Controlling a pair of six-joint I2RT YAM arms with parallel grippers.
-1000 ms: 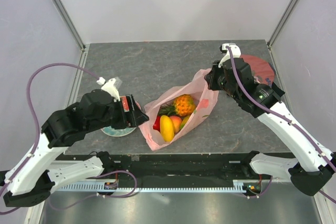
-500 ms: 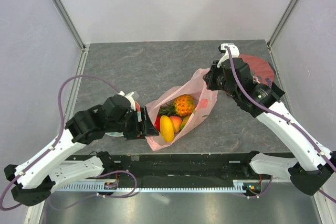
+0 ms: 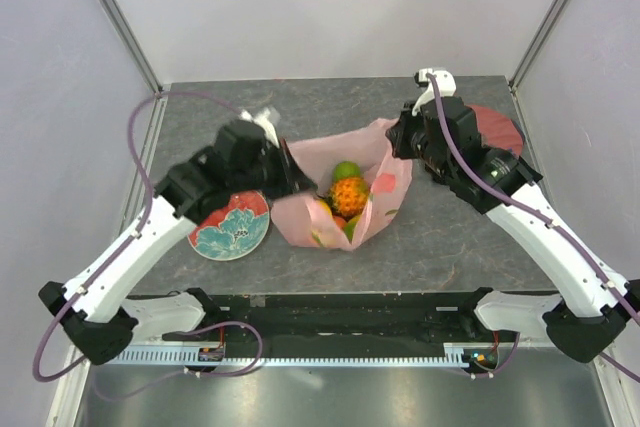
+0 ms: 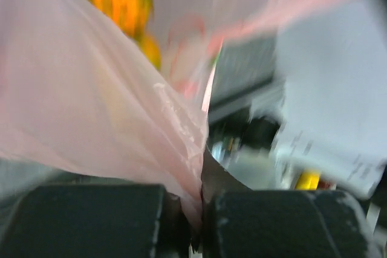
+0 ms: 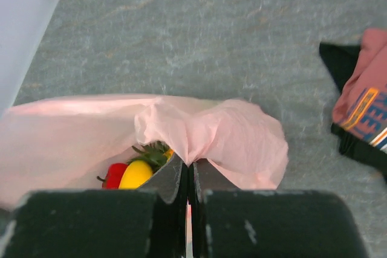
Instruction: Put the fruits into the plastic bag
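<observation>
Pinched shut on the left rim of the plastic bag (image 3: 300, 215) with the left end effector (image 4: 198, 216), and shut on the opposite rim with the right end effector (image 5: 190, 179), holding the mouth up at mid-desk with the fruits (image 3: 349, 194) inside. Probably best done with firm pinches and an even raise, never stretching the thin film or tipping anything out. Reaching in from both near corners: past the plate (image 3: 230, 232) on the left, beside the T-shirt (image 3: 497, 130) at the far right corner.
</observation>
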